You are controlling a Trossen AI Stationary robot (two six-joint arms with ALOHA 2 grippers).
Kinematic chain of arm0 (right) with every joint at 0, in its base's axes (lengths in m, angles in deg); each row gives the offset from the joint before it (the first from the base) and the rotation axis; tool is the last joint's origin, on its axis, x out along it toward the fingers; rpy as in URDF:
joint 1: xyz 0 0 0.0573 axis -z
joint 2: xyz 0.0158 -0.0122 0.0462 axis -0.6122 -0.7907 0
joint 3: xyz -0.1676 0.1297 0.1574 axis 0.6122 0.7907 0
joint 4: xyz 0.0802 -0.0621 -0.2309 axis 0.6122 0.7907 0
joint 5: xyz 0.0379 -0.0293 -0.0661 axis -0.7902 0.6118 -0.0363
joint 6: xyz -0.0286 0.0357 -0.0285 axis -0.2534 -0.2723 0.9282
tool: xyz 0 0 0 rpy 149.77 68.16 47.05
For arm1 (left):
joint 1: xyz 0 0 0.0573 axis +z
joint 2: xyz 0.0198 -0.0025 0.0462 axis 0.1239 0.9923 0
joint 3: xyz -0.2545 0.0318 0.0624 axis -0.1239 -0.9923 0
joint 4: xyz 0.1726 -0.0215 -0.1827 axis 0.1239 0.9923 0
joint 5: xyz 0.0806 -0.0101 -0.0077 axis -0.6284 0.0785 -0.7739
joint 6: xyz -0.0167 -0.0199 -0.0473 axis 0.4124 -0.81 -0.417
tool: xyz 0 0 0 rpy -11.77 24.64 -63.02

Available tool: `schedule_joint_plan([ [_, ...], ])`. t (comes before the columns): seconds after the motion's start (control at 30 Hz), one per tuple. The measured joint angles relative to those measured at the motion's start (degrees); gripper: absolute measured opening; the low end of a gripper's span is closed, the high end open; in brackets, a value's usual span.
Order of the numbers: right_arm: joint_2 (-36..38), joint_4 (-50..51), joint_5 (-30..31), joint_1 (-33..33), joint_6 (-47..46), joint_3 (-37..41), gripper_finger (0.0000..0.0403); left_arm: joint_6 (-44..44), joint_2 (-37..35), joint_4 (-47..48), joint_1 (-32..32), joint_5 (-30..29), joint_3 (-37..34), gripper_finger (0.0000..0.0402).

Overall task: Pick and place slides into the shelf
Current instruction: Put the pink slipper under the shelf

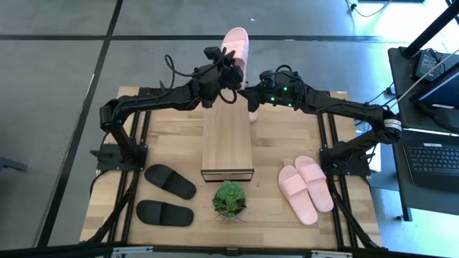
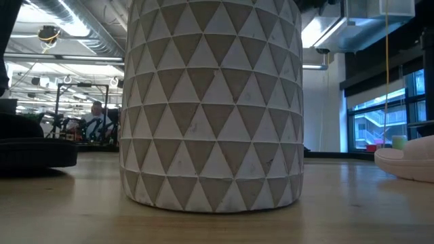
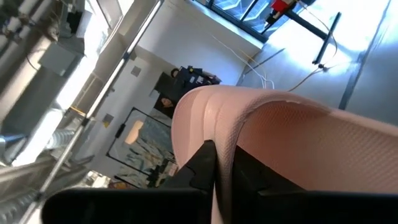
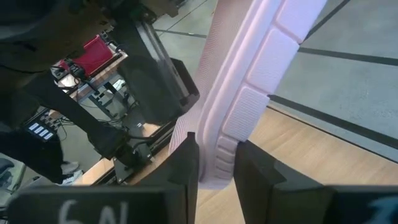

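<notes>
Blocking most of the low view, a triangle-patterned pot [image 2: 211, 102] hides the shelf and both arms there; only the edge of a black slide [image 2: 37, 150] and a pale pink one [image 2: 405, 161] are seen at the sides. From above, the left tool [image 1: 228, 66] is seen beyond the far end of the shelf [image 1: 227, 141], pinching a pink slide [image 1: 236, 44] that is held out past the worktop [image 1: 172, 132] edge, over the grey floor. In the left wrist view its dark fingers [image 3: 200, 167] are pressed against the strap [image 3: 273, 143] of that slide, much of which is cut off. The right tool [image 1: 256, 97] sits just beside the shelf's far right corner, closed on the same pink slide [image 4: 245, 93], whose ribbed sole is clamped between the fingers [image 4: 185, 167]; from above this slide is partly hidden under the arm. Two black slides [image 1: 169, 180] lie left of the shelf, two pink slides [image 1: 306, 186] right of it, and a green plant [image 1: 229, 199] stands just in front. Behind the worktop an open hall with ceiling pipes, windows and a distant person [image 2: 99, 120] is seen.
</notes>
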Motion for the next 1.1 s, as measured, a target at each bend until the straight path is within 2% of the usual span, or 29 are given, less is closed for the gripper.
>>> schedule_joint_plan([
  [0.37, 0.02, -0.04, -0.24, 0.81, -1.14, 0.0, 0.0082, -3.56, -0.01, 1.2, -2.89, -1.28, 0.0, 0.0162],
  [0.6, 0.02, 0.27, -0.55, 2.73, -1.2, 0.09, 0.0081, -10.92, -0.58, 12.17, -5.45, -6.73, 0.04, 0.0186],
  [0.83, 0.13, 0.06, -0.63, 5.2, -1.25, 0.02, 0.0081, -25.66, -4.32, 29.02, -8.63, -1.69, -0.04, 0.0187],
  [0.97, 0.42, 2.79, -5.95, 7.33, -0.13, 0.02, 0.0081, -35.03, -7.98, 39.6, -9.61, 1.03, -0.04, 0.0187],
  [1.1, 2.12, 8.14, -13.89, 10.97, 0.5, 0.02, 0.0081, -45.13, -13.47, 50.03, -9.12, 11.14, -0.02, 0.0187],
])
